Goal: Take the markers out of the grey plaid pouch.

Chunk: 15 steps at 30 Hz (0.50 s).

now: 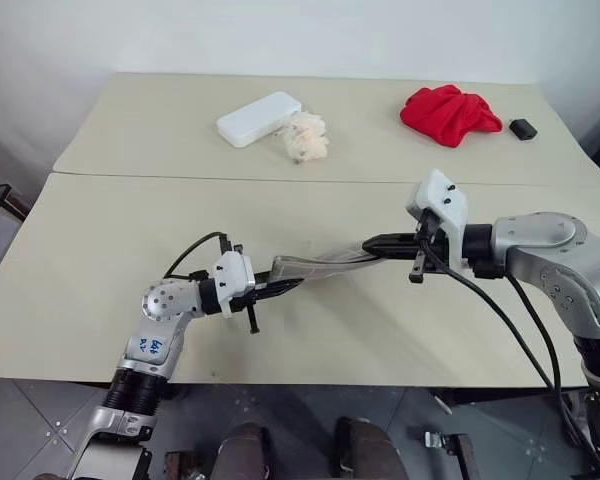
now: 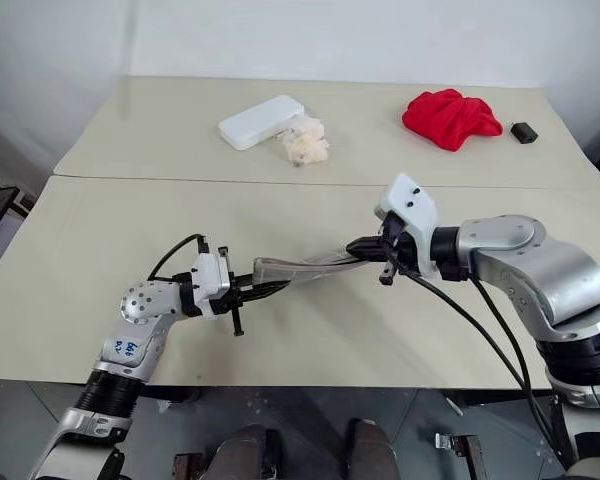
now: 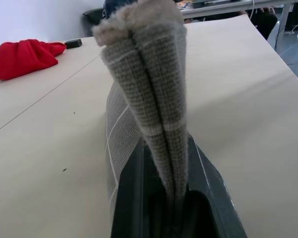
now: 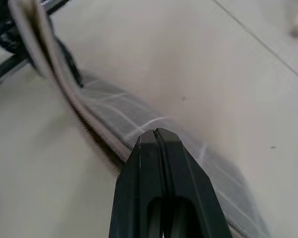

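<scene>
The grey plaid pouch (image 1: pixel 315 268) hangs in the air above the near half of the beige table (image 1: pixel 100 260), stretched between the two arms. The left gripper (image 1: pixel 270 288) pinches the pouch's end at about eight o'clock from its middle; in the left wrist view the folded fabric (image 3: pixel 149 84) rises straight out from between the black fingers (image 3: pixel 131 198), which are clamped on it. The right gripper (image 1: pixel 375 245) meets the other end, at about two o'clock from the pouch's middle. In the right wrist view its fingers (image 4: pixel 161 183) are pressed together, tips over the pouch's gridded side (image 4: pixel 124 116) just beside the zipper edge, but I cannot tell if any cloth is caught between them. The pouch sags slightly between the two ends.

On the far half of the table, a white box (image 1: pixel 258 118) lies at eleven o'clock with a pale crumpled wad (image 1: pixel 306 137) touching it. A red cloth (image 1: pixel 448 113) sits at one o'clock, and a small black object (image 1: pixel 523 128) lies just beside that.
</scene>
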Each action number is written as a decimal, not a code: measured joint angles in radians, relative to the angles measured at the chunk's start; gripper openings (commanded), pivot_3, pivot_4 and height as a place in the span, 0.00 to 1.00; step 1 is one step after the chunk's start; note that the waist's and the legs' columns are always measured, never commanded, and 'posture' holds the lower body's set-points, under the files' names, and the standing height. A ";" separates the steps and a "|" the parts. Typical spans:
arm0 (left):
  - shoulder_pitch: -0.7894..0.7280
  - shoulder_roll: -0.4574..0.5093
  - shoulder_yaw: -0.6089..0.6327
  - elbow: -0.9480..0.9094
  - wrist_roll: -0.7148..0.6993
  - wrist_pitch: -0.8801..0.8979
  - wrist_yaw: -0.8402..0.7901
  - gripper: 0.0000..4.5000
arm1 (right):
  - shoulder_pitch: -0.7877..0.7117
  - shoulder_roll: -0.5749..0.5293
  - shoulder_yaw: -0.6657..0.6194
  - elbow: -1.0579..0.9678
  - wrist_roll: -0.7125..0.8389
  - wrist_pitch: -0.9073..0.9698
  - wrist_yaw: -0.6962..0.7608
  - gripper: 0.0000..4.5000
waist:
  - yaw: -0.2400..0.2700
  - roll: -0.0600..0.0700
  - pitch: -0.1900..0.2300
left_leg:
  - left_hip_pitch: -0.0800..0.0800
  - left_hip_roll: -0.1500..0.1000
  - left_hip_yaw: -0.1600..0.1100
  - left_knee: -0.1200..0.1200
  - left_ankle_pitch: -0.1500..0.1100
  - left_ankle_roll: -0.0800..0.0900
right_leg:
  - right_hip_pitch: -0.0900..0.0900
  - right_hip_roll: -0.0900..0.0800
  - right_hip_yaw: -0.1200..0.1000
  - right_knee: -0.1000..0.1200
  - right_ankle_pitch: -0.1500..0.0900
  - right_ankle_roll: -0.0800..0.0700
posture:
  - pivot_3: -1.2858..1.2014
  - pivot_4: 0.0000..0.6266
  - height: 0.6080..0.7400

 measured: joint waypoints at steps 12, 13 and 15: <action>0.003 -0.005 -0.001 -0.018 0.001 0.010 0.010 0.00 | 0.076 0.019 -0.121 -0.015 0.049 -0.046 0.048 0.00 | 0.000 0.000 0.000 | 0.000 0.000 0.000 0.000 0.000 0.000 | 0.000 0.000 0.000 0.001 0.000 0.000 | 0.52 0.24 1.00; 0.003 -0.008 -0.004 -0.018 0.002 0.010 0.011 0.00 | 0.076 0.017 -0.117 -0.013 0.050 -0.019 0.037 0.00 | 0.000 0.000 0.000 | 0.000 0.000 0.000 0.000 0.000 0.000 | 0.000 0.000 0.000 0.000 0.000 0.000 | 0.52 0.24 1.00; 0.002 -0.012 -0.008 -0.018 0.003 0.010 0.017 0.00 | 0.077 0.014 -0.108 -0.013 0.050 0.014 0.028 0.00 | 0.000 0.000 0.000 | 0.000 0.000 0.000 0.000 0.000 0.000 | 0.000 0.000 0.000 0.000 0.000 0.000 | 0.52 0.24 1.00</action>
